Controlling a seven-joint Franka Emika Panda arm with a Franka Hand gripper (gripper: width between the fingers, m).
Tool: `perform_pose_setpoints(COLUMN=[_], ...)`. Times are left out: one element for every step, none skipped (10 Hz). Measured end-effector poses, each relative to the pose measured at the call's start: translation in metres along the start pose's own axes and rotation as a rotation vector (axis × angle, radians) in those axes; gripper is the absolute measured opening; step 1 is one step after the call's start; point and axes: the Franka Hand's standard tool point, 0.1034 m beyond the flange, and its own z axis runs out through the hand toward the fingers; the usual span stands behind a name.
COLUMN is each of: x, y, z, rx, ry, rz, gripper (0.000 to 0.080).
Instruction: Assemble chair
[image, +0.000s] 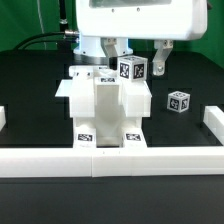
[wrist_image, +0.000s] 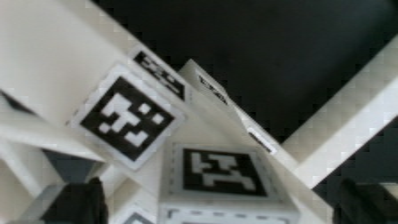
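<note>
The partly built chair stands mid-table, a boxy white stack of panels with black-and-white tags on its front feet. A tagged white block sits at its top rear. My gripper hangs right over that block, open, with one finger on each side. In the wrist view the gripper shows dark fingertips far apart. Between them, the tagged block and a tagged panel fill the view. I see a gap between fingers and block. A loose tagged cube lies to the exterior view's right.
A long low white rail runs along the table's front edge. Short white wall pieces stand at the exterior view's left and right. The table top is black.
</note>
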Motion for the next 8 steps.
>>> perform_pose_setpoints(x=[-0.0002, -0.0026, -0.0034, -0.0025, -0.0006, 0.0000, 0.0006, 0.0009], y=[0.0001, 0.0013, 0.0028, 0.0055, 0.0070, 0.0078, 0.0084, 0.0081], z=[-0.0002, -0.0009, -0.0012, -0.0023, -0.0036, -0.0033, -0.0035, -0.0038], rx=[-0.002, -0.021, -0.022, -0.022, -0.021, -0.023, -0.028, -0.030], ry=[0.001, 0.005, 0.002, 0.000, -0.001, -0.002, -0.003, -0.006], rz=[-0.060, -0.258, -0.331, -0.482, -0.596, -0.668, -0.764, -0.843], gripper=[0.0647, 0.0649, 0.0649, 0.0649, 0.0649, 0.0649, 0.0649, 0.0649])
